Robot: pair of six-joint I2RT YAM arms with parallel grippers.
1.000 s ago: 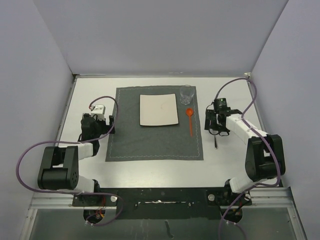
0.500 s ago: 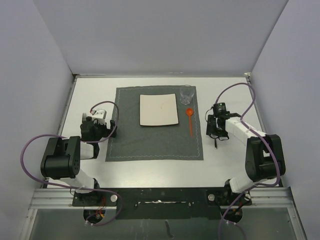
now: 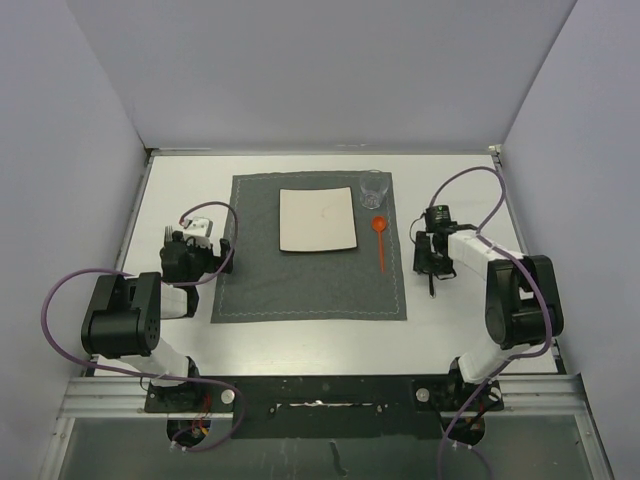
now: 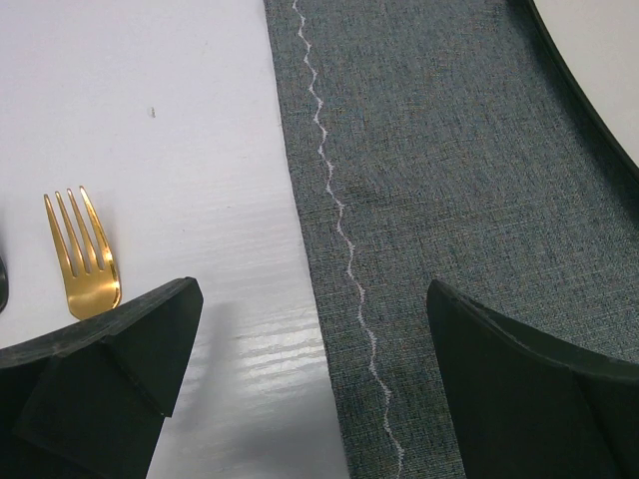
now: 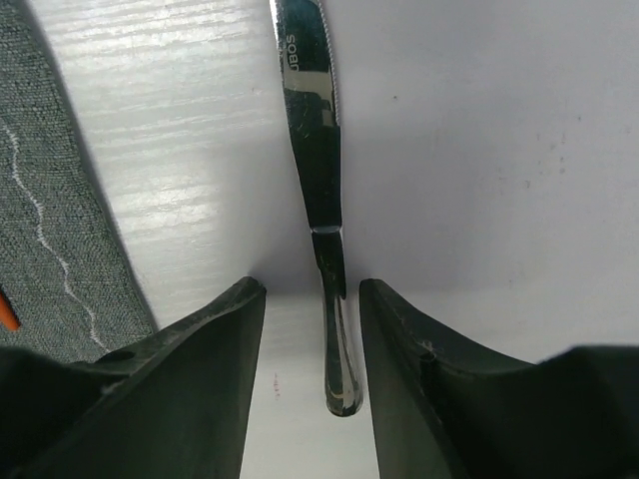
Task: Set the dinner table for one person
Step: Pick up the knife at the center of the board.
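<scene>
Right wrist view, cutlery step in hand: on the dinner table (image 3: 300, 335), just right of the mat (image 3: 310, 280), the right gripper (image 5: 312, 299) stands jaws apart astride the knife (image 5: 318, 170) handle, not yet pinching it. Left of the mat, the left gripper (image 4: 315, 319) hangs wide open, empty, near a fork (image 4: 85, 254). Next move likely calls for a square pinch on the thin handle, then a lift to the mat.

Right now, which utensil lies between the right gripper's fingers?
The silver metal knife; the orange plastic spoon lies on the grey placemat, the gold fork by the left gripper.
</scene>
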